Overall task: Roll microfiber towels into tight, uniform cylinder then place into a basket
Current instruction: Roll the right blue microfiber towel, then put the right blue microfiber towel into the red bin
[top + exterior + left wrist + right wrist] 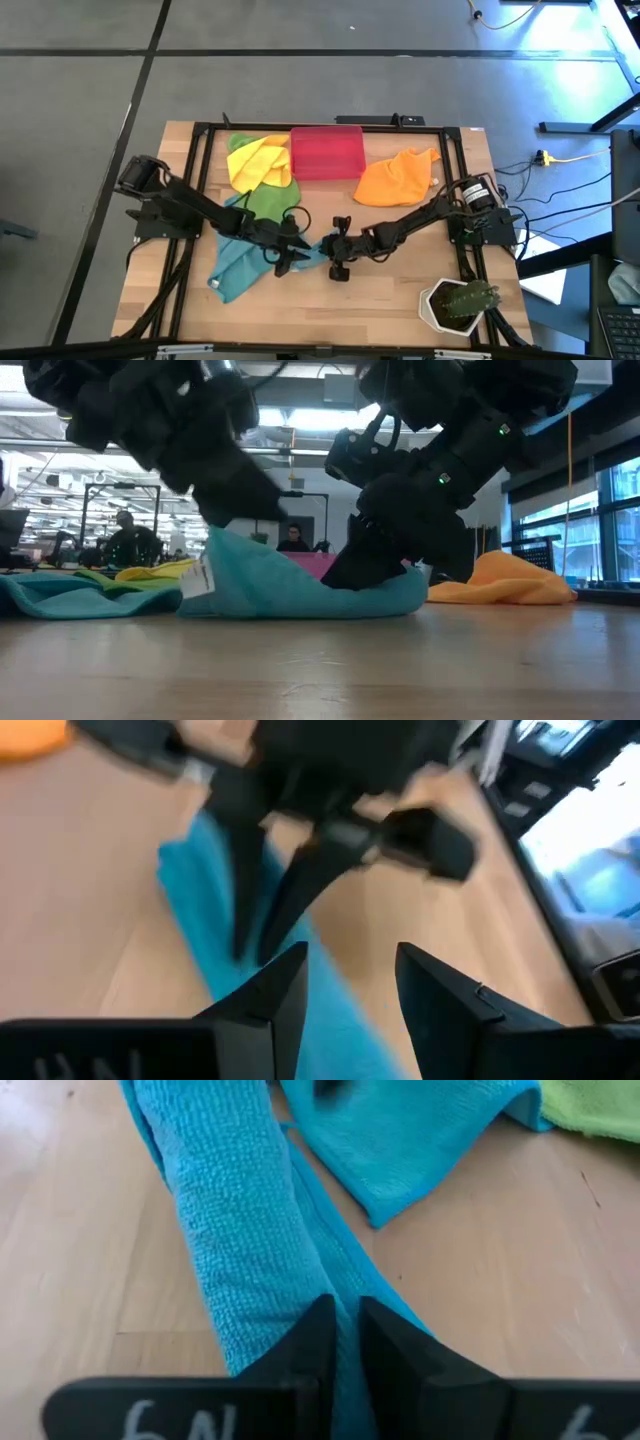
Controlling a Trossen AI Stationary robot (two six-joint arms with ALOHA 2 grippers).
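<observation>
A teal-blue towel [238, 268] lies on the table at front centre, partly gathered into a long strip [240, 1230]. My right gripper [335, 250] is shut on the strip's right end. My left gripper [290, 258] is open just left of it, its fingers [290, 990] astride the same strip [200, 910]. In the low view the towel rises to a peak [218, 540] under the left gripper. A yellow towel [258, 160], a green towel [266, 200] and an orange towel [398, 178] lie at the back around the red-pink basket [326, 152]. My right gripper pinches the end of the teal strip [300, 1315] between its two fingers, which slant down from the table's right and lie along the strip. Several layers sit there. The strip's end rests on the table [400, 595]. My left gripper: I cannot tell whether its open fingers touch the towel.
A white hexagonal plant pot [458, 305] stands at the front right corner. A black frame [200, 180] runs round the table's edges. Bare wood [380, 290] lies at the front, between the towel and the pot.
</observation>
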